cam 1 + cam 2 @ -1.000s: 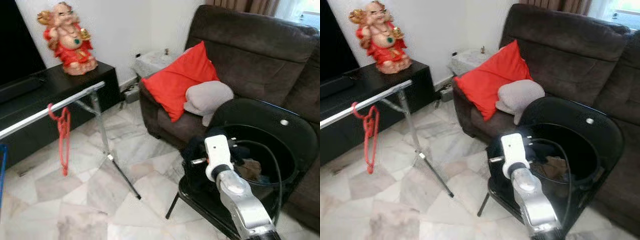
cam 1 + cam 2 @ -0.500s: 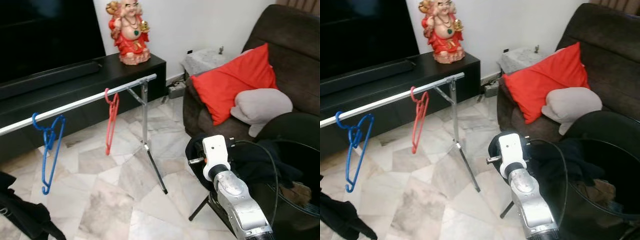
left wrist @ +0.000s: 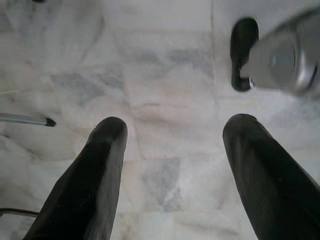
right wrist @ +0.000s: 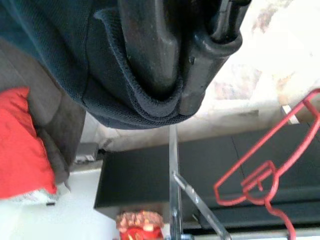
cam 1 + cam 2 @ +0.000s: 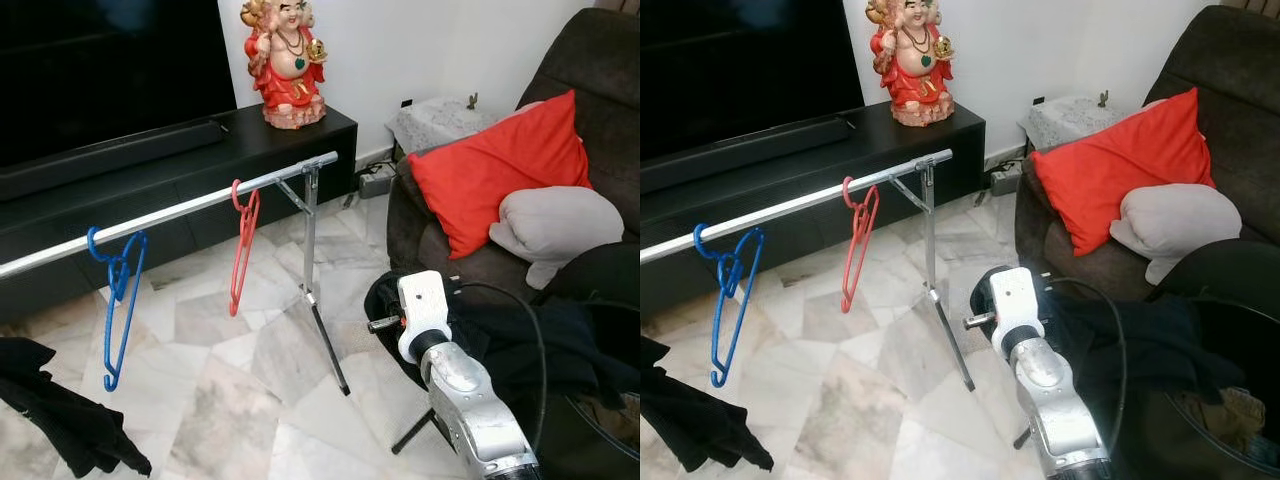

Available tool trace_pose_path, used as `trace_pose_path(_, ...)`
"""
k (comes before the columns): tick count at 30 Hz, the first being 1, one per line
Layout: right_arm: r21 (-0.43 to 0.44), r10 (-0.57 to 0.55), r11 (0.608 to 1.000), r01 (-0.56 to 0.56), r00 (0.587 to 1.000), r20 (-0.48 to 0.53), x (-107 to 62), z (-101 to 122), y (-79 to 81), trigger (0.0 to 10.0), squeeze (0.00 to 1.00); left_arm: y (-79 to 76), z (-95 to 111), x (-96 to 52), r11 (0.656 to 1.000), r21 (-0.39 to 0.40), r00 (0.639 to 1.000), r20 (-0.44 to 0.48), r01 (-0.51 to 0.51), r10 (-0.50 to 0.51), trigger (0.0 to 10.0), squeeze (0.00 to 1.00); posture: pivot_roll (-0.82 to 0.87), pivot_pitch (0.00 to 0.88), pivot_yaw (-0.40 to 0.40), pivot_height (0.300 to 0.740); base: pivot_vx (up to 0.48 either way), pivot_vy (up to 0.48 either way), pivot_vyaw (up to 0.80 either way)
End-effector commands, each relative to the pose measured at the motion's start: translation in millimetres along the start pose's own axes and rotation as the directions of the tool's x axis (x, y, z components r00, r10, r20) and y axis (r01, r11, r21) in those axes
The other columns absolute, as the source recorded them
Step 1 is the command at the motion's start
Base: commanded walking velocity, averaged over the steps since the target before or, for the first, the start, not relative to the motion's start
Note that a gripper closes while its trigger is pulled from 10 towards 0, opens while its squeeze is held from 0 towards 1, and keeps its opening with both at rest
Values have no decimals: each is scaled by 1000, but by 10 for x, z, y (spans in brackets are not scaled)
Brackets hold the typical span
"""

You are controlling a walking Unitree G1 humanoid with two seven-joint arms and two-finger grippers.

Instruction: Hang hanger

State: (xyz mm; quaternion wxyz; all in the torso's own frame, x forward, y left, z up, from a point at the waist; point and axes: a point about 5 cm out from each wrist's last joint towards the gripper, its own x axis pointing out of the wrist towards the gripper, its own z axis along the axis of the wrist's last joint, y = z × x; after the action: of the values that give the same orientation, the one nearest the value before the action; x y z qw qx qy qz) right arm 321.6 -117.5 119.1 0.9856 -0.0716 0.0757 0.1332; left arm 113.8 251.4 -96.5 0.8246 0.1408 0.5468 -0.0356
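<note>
Dark, limp fabric (image 4: 100,65) is clamped in the right end effector (image 4: 185,55); the left end effector (image 3: 172,150) hangs open. Its hanger's hook, probably stiff and light, belongs on the rail (image 5: 200,205).

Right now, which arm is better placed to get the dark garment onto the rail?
Right: its tool is shut on the dark garment near the rail. The left tool hangs open over bare floor.

The silver, rounded metal right arm (image 5: 465,400) ends in a white boxy wrist block (image 5: 421,312) with a black cable (image 5: 540,340) looping off. Left gripper's long black tapered fingers (image 3: 90,185) look matte.
</note>
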Motion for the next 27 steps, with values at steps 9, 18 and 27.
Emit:
trace_pose_path(9, -3, 3, 1000, -3, 1000, -2, -8, -30, -28, 10000, 0, -22, -92, -12, 1000, 10, 1000, -29, 3, -3, 10000, 0, 45, 0, 30, 740, 0, 0, 800)
trace_pose_path(18, 12, 6, 1000, -7, 1000, 6, 10, -5, -10, 10000, 0, -35, -87, -10, 1000, 13, 1000, -28, 4, -4, 10000, 0, 43, 0, 29, 740, 0, 0, 800)
trace_pose_path(27, 90, -38, 995, 42, 998, -44, 31, -74, -44, 10000, 0, -34, -73, -8, 1000, 21, 1000, -16, -8, 9, 10000, 0, 46, 0, 29, 740, 0, 0, 542)
